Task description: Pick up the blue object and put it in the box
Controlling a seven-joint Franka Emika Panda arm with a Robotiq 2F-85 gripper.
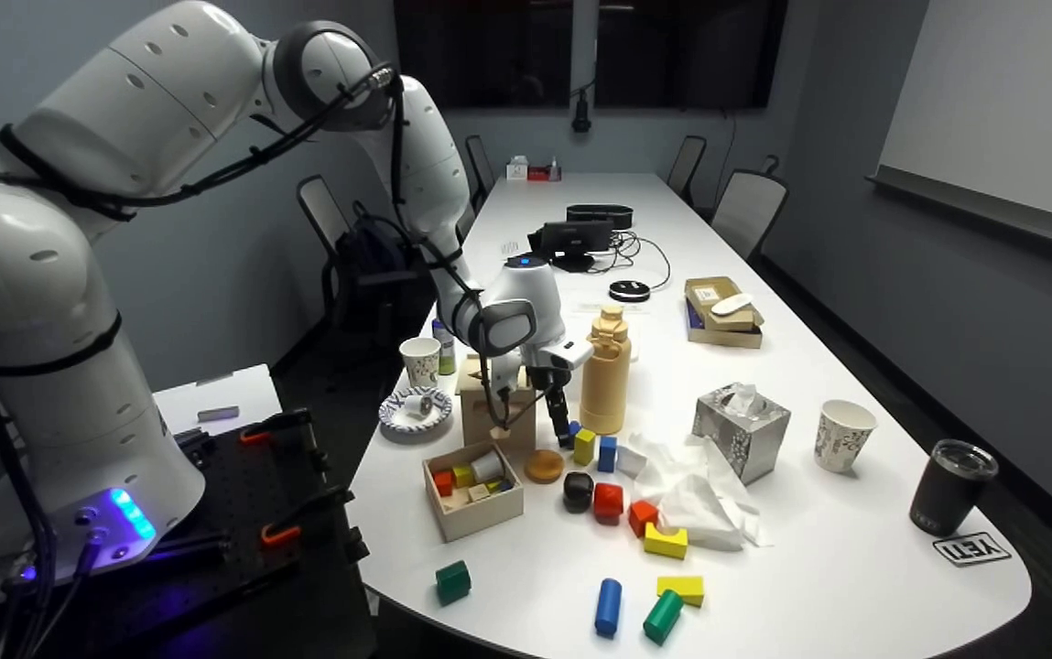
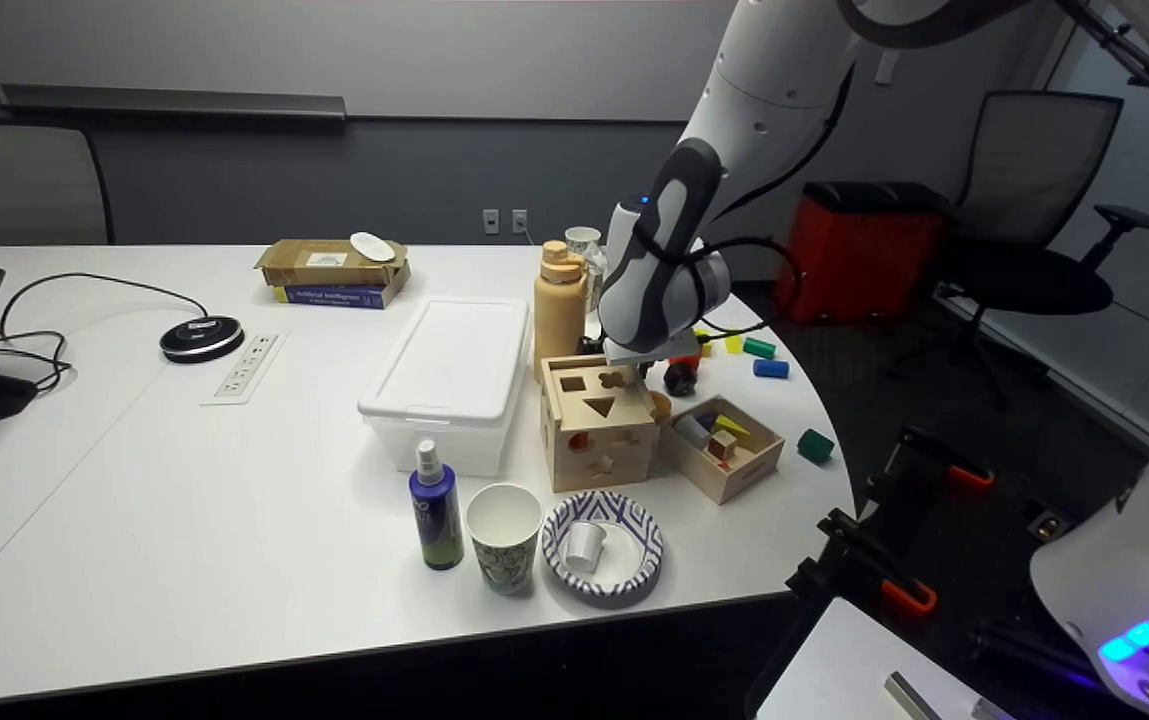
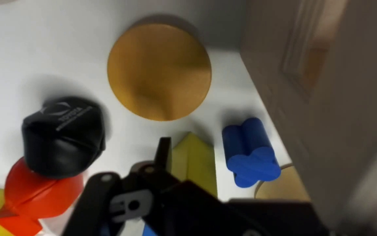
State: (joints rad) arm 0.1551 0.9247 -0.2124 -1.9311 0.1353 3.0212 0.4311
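Observation:
A blue flower-shaped block [image 3: 250,154] stands upright on the table in the wrist view, close beside the wooden box. It shows as a small patch in an exterior view [image 1: 574,427]. The box is a light wooden cube with shape holes, seen in both exterior views [image 1: 505,426] [image 2: 602,450] and as a wall in the wrist view [image 3: 326,121]. My gripper [image 1: 564,430] is low beside the box and appears open, with nothing held. One fingertip [image 3: 164,152] shows left of a yellow block [image 3: 195,164], which lies between it and the blue block. The opposite fingertip is not clear.
A tan bottle [image 1: 606,375] stands beside the gripper. A wooden tray of blocks [image 1: 480,522], an orange disc [image 1: 544,466] and black and red pieces [image 1: 578,491] lie nearby. Another blue block [image 1: 607,453] and a blue cylinder [image 1: 609,607] lie farther off. A white bin [image 2: 449,385] stands behind the box.

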